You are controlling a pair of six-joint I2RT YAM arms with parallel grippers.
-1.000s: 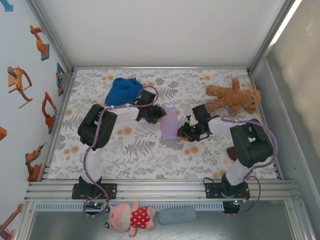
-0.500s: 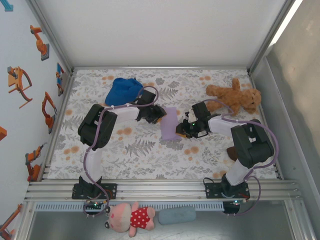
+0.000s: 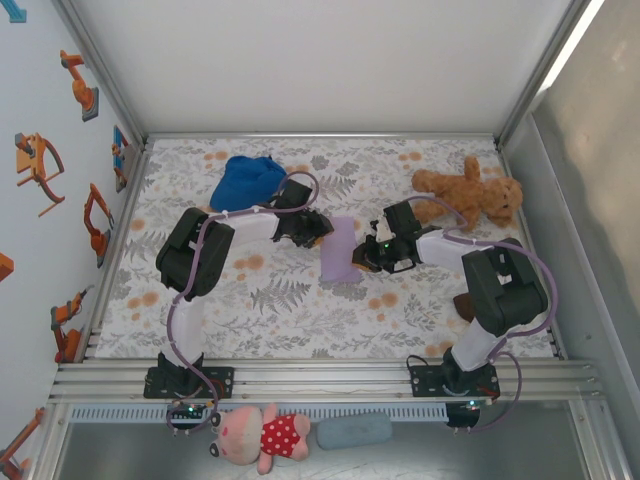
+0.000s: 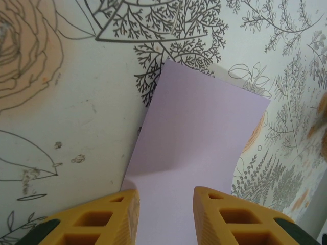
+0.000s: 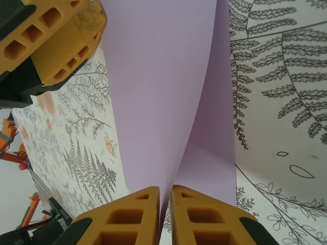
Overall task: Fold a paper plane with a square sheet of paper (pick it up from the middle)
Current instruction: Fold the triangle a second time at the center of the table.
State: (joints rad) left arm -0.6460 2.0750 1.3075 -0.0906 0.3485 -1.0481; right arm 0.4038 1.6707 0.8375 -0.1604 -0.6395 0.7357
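The square sheet of paper, plain lavender, is seen near the middle of the table, slightly toward the far edge, between the two grippers. In the top view it appears as a narrow upright strip, doubled over rather than lying flat. In the right wrist view the square sheet of paper is shown curved into two layers that meet along a fold, and this fold is led straight into the right gripper. Its yellow fingers are closed to a thin slit with the paper's near edge pinched between them. In the top view the right gripper is placed at the sheet's right side. The left gripper is set at the sheet's upper left side. In the left wrist view the left gripper is seen with its fingers standing clearly apart and the sheet running between them. Whether the fingers touch the paper cannot be told. One left finger is also visible beside the sheet's edge in the right wrist view. The table is covered by a floral cloth. A blue cap is placed near the far left corner and a brown teddy bear near the far right corner, both well apart from the sheet.
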